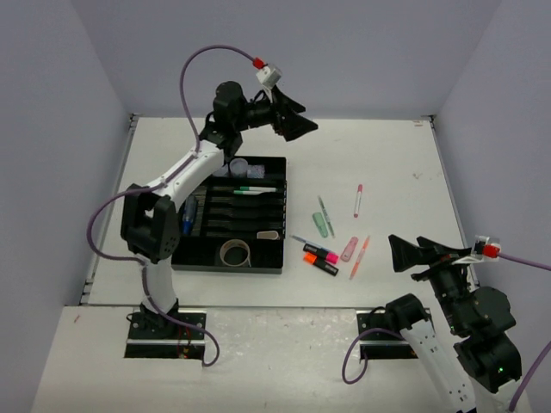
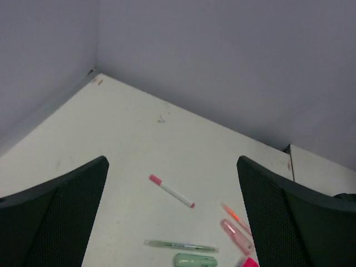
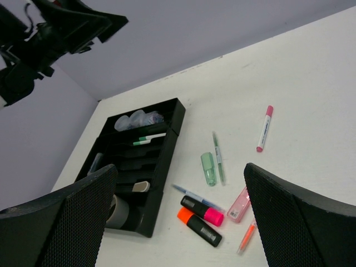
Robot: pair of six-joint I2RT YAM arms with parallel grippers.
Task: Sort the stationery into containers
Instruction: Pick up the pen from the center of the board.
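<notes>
The black organiser tray [image 1: 283, 215] [image 3: 167, 150] sits left of centre. It holds a grey tape roll [image 1: 234, 252] [image 3: 118, 211], a green-capped pen [image 1: 255, 190], clear tubs [image 1: 237, 166] and a blue-capped tube [image 1: 188, 217]. Loose on the table to its right lie the pink highlighter [image 3: 203, 210], orange highlighter [image 3: 199, 227], a green case [image 3: 208, 168] [image 2: 194, 260], a green pen [image 3: 218, 157], a pink-capped marker [image 2: 172, 191] [image 1: 358, 200], a pink case [image 3: 239, 204] and a thin orange pen [image 3: 246, 237]. My left gripper [image 1: 297, 114] [image 2: 171, 167] hangs open, high above the tray's far end. My right gripper [image 1: 405, 254] [image 3: 179, 169] is open and empty, right of the loose items.
A thin blue pen [image 3: 192, 194] lies beside the pink highlighter. A small white piece [image 1: 268, 234] rests in a tray slot. Grey walls close the table at the back and both sides. The left arm [image 1: 172, 185] reaches over the tray's left side.
</notes>
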